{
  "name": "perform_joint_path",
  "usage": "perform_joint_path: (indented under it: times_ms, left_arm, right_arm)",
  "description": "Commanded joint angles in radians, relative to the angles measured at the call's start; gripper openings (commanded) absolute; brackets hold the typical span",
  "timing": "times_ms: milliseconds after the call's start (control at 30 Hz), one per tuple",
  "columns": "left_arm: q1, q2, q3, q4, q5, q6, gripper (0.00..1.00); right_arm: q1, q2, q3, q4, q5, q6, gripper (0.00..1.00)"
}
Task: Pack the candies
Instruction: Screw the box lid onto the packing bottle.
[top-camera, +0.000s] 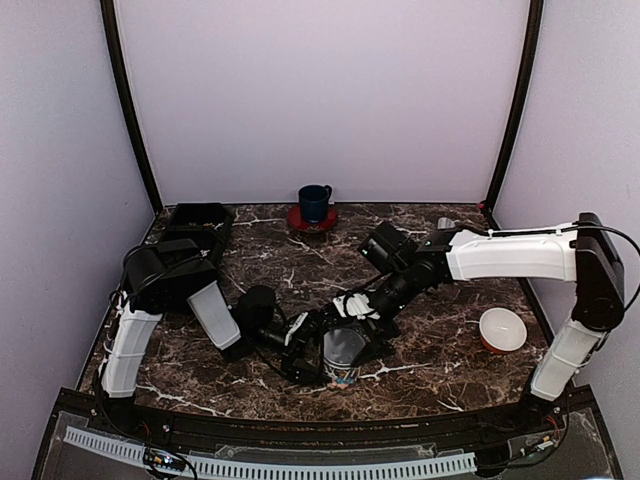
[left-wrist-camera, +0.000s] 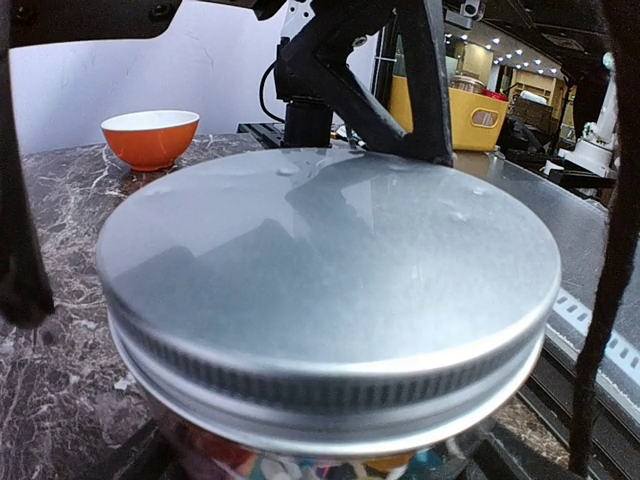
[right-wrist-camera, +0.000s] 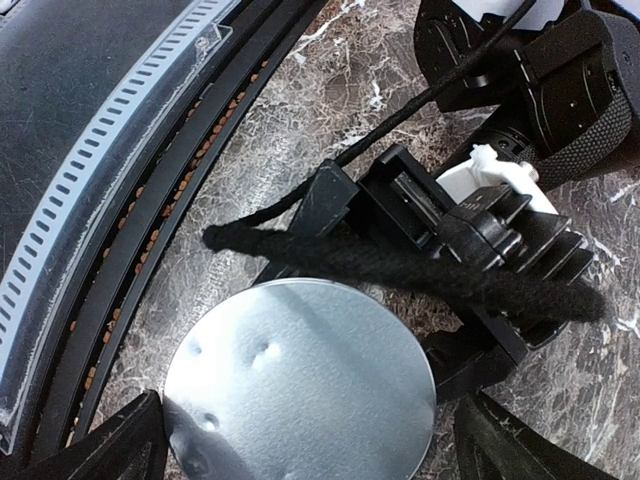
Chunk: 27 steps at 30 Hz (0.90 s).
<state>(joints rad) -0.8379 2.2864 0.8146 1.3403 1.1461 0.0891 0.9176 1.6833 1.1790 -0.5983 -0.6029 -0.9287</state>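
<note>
Candies (left-wrist-camera: 300, 468) sit inside clear jar (top-camera: 342, 362), colours just showing under silver lid (left-wrist-camera: 330, 270). Jar stands upright on table (top-camera: 450, 350), front-centre, btwn both arms. Axis vertical: lid lies straight below R gripper (right-wrist-camera: 315, 448), jaws wide, straddling w/o touching. L gripper (left-wrist-camera: 310, 330) comes in sideways from jar's left, fingers wide either side; can't tell if they pinch the glass. Both about equally near. No brand/writing legible.

Left wrist view: candies (left-wrist-camera: 300, 468) appear only as a colourful sliver at six o'clock, cropped by the bottom edge, otherwise hidden beneath the metal lid (left-wrist-camera: 330, 290).
</note>
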Motion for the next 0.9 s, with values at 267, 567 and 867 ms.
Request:
perform_joint_path:
  times_ms: [267,567,867]
  left_arm:
    - [-0.002,-0.034,0.005,-0.080,0.010,0.005,0.86]
    - [0.000,-0.035,-0.001,-0.067,-0.019,0.003,0.84]
    - [0.004,-0.035,-0.035,0.005,-0.186,-0.015,0.82]
  right_arm:
    - [0.009,0.030,0.040,-0.016,-0.048,0.011,0.97]
    - [0.009,0.036,0.030,-0.014,-0.049,0.041,0.91]
    - [0.010,0.014,-0.005,0.057,-0.010,0.136,0.85]
